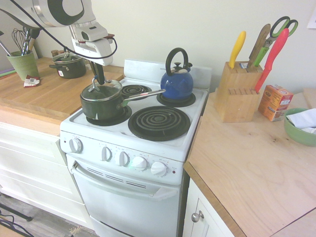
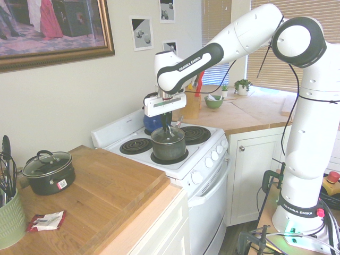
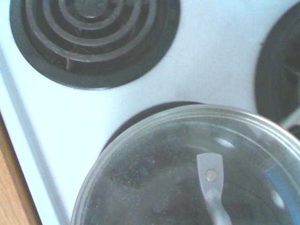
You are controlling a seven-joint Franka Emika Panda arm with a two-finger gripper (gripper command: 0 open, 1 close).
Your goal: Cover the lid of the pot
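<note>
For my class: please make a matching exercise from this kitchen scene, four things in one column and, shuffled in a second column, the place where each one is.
Things
1. lid
2. blue kettle
3. squat dark pot
4. knife block

Places
A. on the wooden counter, away from the stove
B. on a back burner of the stove
C. held by the gripper just above the green saucepan
D. on the counter on the kettle's side of the stove, beside an orange box

Pairs: 1-C, 2-B, 3-A, 4-D
</note>
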